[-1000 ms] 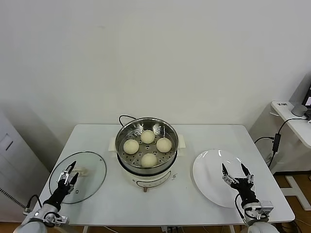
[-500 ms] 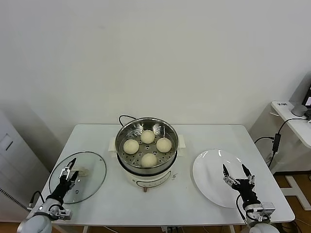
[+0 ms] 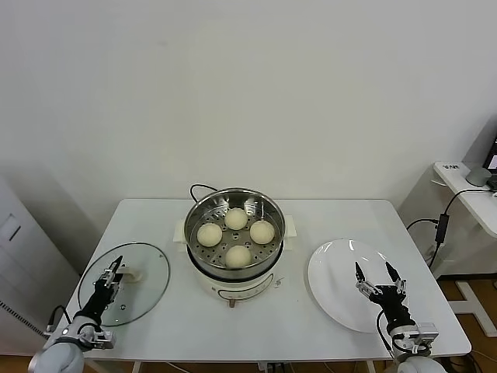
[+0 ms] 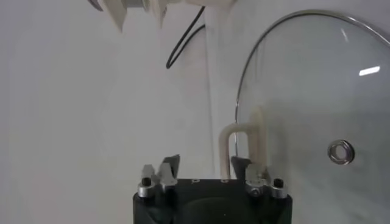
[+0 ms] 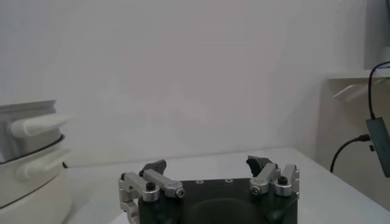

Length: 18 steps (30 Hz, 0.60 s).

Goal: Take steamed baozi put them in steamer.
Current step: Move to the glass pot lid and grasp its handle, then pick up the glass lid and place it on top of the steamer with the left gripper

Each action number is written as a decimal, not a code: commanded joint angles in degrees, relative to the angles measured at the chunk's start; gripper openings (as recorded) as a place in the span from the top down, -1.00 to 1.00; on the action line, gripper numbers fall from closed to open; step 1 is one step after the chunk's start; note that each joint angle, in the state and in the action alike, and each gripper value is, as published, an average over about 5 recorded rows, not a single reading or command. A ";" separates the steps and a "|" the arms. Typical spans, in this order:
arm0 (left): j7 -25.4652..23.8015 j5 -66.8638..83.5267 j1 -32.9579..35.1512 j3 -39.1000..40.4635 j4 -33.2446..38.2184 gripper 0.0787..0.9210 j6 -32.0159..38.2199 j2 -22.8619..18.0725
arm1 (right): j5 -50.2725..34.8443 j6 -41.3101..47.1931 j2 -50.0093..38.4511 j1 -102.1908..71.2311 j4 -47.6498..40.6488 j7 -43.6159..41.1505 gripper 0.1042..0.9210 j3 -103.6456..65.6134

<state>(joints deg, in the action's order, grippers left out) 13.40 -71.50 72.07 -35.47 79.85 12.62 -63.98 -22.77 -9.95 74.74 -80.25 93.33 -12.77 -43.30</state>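
Cream-white steamed baozi (image 3: 236,235) (four, smooth) fill the steamer (image 3: 199,217); right tool (image 3: 377,279) spread, left tool (image 3: 109,279) seemingly half-closed, empty.

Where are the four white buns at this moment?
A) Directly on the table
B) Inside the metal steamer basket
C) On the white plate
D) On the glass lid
B: the head view shows all four buns lying inside the metal steamer basket, while the white plate carries none and the glass lid lies flat on the table beside it.
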 commanded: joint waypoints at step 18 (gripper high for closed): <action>-9.16 18.01 2.20 -3.59 18.84 0.92 -6.21 7.73 | 0.14 0.24 -0.13 0.41 0.09 -0.52 -0.76 -0.14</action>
<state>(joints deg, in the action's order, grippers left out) 9.78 -62.79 74.56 -37.53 89.33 10.76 -60.98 -22.57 -9.86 74.69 -79.84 93.32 -13.17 -43.40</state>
